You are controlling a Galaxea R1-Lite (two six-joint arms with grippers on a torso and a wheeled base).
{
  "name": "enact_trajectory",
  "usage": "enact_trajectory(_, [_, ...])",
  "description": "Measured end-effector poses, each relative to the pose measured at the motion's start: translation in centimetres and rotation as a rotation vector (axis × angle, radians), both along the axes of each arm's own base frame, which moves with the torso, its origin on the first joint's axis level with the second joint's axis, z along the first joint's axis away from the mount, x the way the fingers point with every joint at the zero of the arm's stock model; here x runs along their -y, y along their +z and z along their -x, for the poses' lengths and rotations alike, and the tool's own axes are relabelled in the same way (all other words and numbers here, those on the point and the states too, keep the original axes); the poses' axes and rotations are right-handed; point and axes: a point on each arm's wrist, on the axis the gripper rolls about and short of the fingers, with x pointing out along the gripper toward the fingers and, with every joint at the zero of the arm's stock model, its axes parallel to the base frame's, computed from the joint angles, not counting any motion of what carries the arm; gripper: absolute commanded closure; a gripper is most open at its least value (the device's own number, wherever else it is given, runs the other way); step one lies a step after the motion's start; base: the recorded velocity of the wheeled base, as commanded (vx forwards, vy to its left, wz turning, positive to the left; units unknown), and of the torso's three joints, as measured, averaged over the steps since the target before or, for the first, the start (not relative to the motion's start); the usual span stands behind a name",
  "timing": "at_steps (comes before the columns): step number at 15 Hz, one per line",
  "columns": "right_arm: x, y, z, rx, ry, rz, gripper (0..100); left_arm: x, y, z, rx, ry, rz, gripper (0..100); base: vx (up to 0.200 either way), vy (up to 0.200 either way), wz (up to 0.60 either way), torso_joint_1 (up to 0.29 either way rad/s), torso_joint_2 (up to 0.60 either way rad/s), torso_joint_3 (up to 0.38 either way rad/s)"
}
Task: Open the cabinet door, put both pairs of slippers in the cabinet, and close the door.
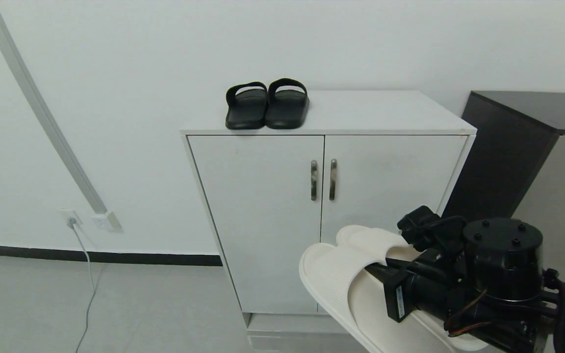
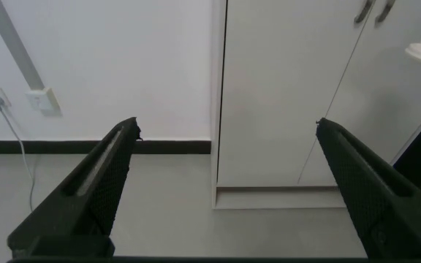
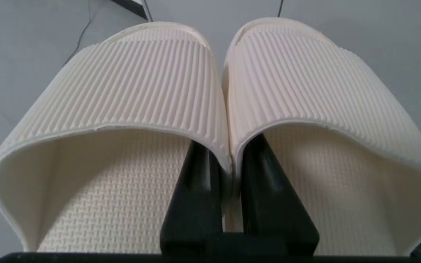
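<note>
A white two-door cabinet [image 1: 282, 220] stands against the wall with both doors shut, its two metal handles [image 1: 322, 180] side by side at the middle. A pair of black slippers [image 1: 267, 104] rests on its top, toward the left. In front of the right door, my right gripper [image 1: 385, 267] is shut on a pair of cream slippers [image 1: 356, 274]; its fingers [image 3: 229, 197] pinch the two inner walls together under the straps [image 3: 225, 80]. My left gripper [image 2: 225, 135] is open and empty, low down, facing the cabinet's [image 2: 291, 95] left front corner.
A dark cabinet [image 1: 532, 157] stands just right of the white one. On the wall at left, a socket with a plugged cable [image 1: 84, 264] trails to the grey floor [image 1: 91, 309], and a slanted cable duct [image 1: 37, 105] runs up the wall.
</note>
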Motion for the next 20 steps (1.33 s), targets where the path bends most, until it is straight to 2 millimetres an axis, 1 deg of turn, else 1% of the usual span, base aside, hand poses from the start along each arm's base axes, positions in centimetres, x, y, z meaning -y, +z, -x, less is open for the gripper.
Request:
enact_trajectory(6, [0.02,-0.32,0.01,-0.007,0.0,0.012,100,0.0,0.0,0.0,0.0,0.001,-0.001,0,0.0,0.0,0.0,-0.101,0.45,0.353])
enact_trajectory(12, [0.03,-0.61,0.01,-0.015,0.0,0.02,100,0.0,0.0,0.0,0.0,0.0,-0.006,0,0.0,0.0,0.0,-0.023,0.4,0.367])
enact_trajectory(14, [0.04,-0.64,0.01,-0.012,0.003,0.026,100,0.0,0.0,0.0,0.0,-0.001,-0.005,0,0.0,0.0,0.0,0.002,0.1,0.11])
enact_trajectory(20, [0.14,-0.86,0.19,-0.006,0.009,0.033,100,0.0,0.25,0.04,0.005,0.001,-0.007,0,0.0,0.0,0.0,0.0,0.0,0.0])
